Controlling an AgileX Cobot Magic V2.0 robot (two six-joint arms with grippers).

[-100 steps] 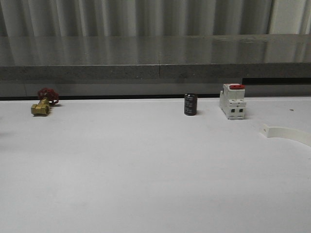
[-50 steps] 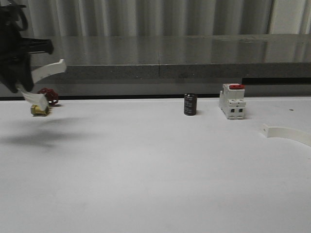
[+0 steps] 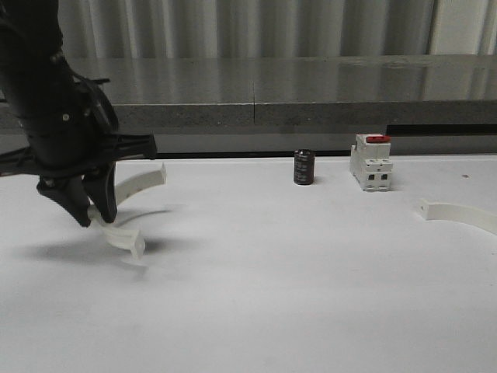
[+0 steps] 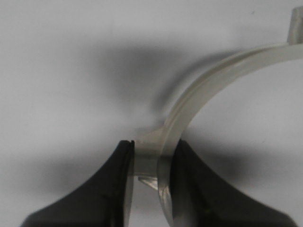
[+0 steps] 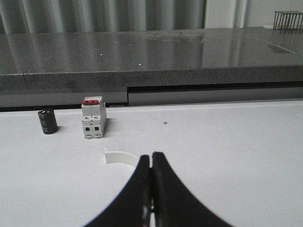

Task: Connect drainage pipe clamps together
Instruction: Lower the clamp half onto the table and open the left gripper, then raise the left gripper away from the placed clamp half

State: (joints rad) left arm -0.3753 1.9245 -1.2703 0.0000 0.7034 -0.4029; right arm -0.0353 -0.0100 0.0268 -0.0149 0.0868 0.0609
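The table is matt white and smooth. Both clamps look like plastic: the held clamp is off-white, faintly translucent and a little shiny along its ridge; the lying clamp, at the right edge of the front view, is matt white. The left gripper has smooth black fingers with a dull sheen. The breaker is white plastic with a glossy red switch. The capacitor is dark and slightly glossy. The ledge across the upper frame is polished grey and reflective.

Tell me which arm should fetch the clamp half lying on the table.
The right. Its pincer is shut and empty just behind that half-ring, while the left pincer already grips the other clamp half.
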